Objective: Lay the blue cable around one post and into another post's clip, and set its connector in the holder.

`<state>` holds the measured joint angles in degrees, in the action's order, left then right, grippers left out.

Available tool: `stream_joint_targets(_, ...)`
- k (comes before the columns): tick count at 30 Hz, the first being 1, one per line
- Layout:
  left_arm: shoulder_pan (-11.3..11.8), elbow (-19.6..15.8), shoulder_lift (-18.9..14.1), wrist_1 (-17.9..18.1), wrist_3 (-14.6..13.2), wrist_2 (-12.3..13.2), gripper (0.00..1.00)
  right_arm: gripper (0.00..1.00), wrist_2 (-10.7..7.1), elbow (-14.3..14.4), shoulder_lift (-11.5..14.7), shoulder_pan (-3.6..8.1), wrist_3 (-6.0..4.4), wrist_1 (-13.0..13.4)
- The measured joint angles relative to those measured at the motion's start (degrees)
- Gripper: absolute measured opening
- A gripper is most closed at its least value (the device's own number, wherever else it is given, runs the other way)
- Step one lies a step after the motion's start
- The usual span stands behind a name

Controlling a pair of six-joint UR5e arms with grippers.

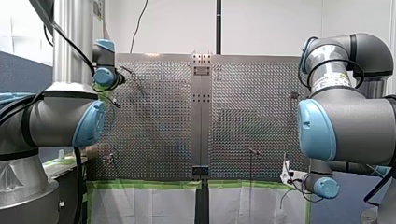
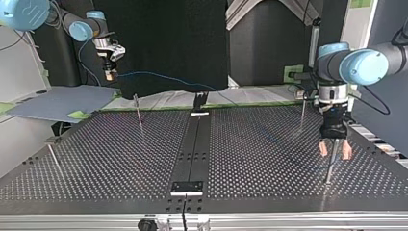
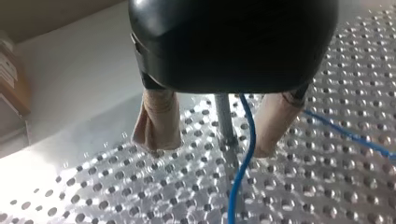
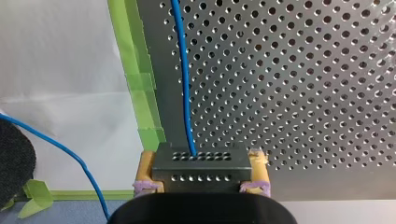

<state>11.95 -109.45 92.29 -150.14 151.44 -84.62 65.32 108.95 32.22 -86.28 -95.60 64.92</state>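
The holed metal table [image 2: 120, 159] fills the middle. My left arm [image 2: 365, 65] reaches down over the table's corner at the near right of the top view. My right arm [image 2: 79, 29] hangs above and just off the table's far left corner in the same view.

The left gripper [image 2: 334, 153] sits low over the table. Its beige pads [image 3: 158, 126] are spread wide, one on each side of a thin upright post [image 3: 225, 121], touching neither post nor cable.

The right gripper [image 4: 203, 161] is off the table's edge, beside the green tape [image 4: 140, 98] along that edge. Its yellow pads pinch the grey connector [image 4: 201, 175] from both sides.

The blue cable [image 4: 183, 84] leaves the connector and runs out over the table. At its other stretch it passes between the left pads, just beside the post, and lies on the table
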Motion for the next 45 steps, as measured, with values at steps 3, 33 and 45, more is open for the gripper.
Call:
stream_joint_targets(3,-0.01,-1.03,-1.19,0.08,0.48,0.57,1.00,0.00,0.11,0.00,0.00,-0.10,-0.03,0.08)
stream_joint_targets(33,-0.65,-8.31,-9.65,1.17,1.67,3.56,1.00,0.00,0.16,0.00,0.00,-0.58,-0.04,0.12)
stream_joint_targets(45,-0.84,-10.48,-12.26,-2.04,-1.51,2.44,1.00,0.00,0.16,0.00,0.00,-0.60,-0.16,0.13)
